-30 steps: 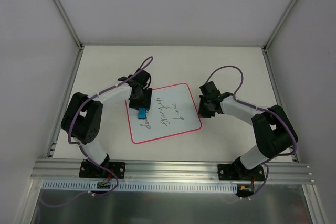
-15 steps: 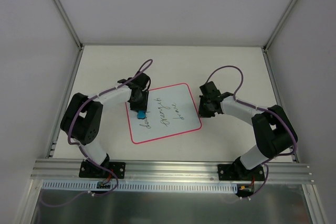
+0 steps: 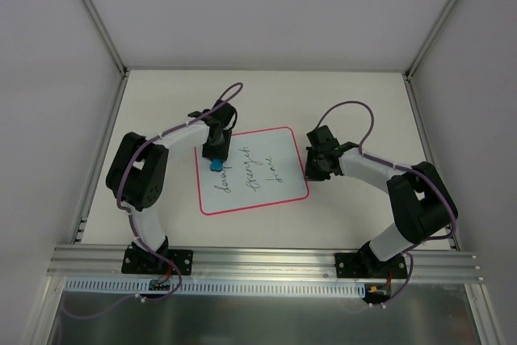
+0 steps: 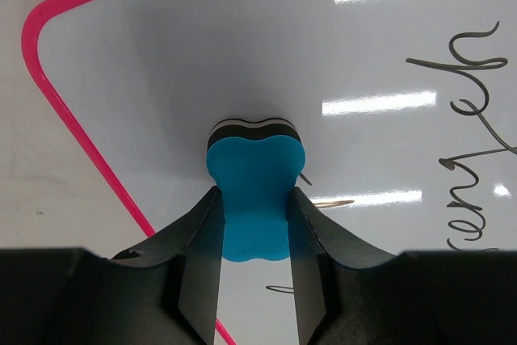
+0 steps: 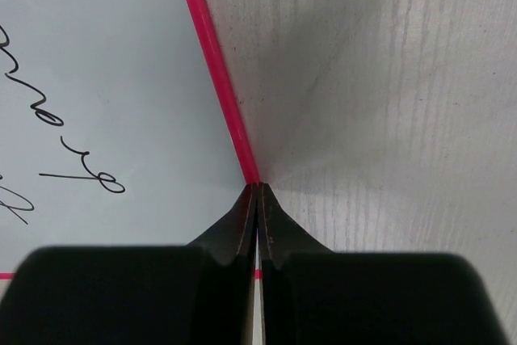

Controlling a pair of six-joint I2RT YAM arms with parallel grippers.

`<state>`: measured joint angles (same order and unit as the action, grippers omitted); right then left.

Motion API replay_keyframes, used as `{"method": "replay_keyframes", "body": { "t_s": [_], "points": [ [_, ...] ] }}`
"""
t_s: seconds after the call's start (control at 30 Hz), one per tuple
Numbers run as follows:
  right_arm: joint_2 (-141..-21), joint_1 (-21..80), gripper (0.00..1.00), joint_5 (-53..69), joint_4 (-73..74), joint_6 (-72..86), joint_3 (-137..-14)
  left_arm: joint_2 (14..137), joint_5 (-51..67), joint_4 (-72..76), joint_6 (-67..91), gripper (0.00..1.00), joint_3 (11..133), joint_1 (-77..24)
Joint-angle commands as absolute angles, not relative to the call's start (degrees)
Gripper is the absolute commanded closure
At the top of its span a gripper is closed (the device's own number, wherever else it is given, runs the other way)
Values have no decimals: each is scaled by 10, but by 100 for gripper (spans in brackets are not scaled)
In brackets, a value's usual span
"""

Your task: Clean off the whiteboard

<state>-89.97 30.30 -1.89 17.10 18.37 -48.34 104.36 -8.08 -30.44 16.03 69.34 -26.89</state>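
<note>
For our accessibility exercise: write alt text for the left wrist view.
The left gripper pinches a blue eraser held against the whiteboard, near its pink-bordered corner. Dark handwriting runs down the right side.

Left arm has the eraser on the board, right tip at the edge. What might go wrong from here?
The left gripper pinches the blue eraser only at its narrow waist; dragging across the whiteboard may twist it or pull it out.
The right gripper, shut, sits at only the thin pink border; if it slips off, the board may slide with the strokes.
The handwriting runs toward the right gripper, so the arms may crowd there.
</note>
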Motion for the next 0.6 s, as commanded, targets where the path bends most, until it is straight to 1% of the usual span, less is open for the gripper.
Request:
{"method": "replay_keyframes", "body": {
  "t_s": [0.0,0.13,0.3,0.5,0.53,0.57],
  "points": [
    [-925,308,100,-34,218,175,-467,1061,-83,-300,129,100,708,-263],
    [-929,308,100,-33,216,176,-470,1033,-48,-300,148,100,657,-302],
    [-938,308,100,-27,213,181,-475,1000,-9,-301,200,100,566,-374],
    [-947,308,100,-33,210,187,-476,973,13,-308,231,100,540,-403],
    [-948,308,100,-33,210,189,-478,973,12,-309,235,100,540,-403],
    [-950,308,100,-34,210,189,-478,973,-12,-314,242,100,542,-402]
  ]
}}
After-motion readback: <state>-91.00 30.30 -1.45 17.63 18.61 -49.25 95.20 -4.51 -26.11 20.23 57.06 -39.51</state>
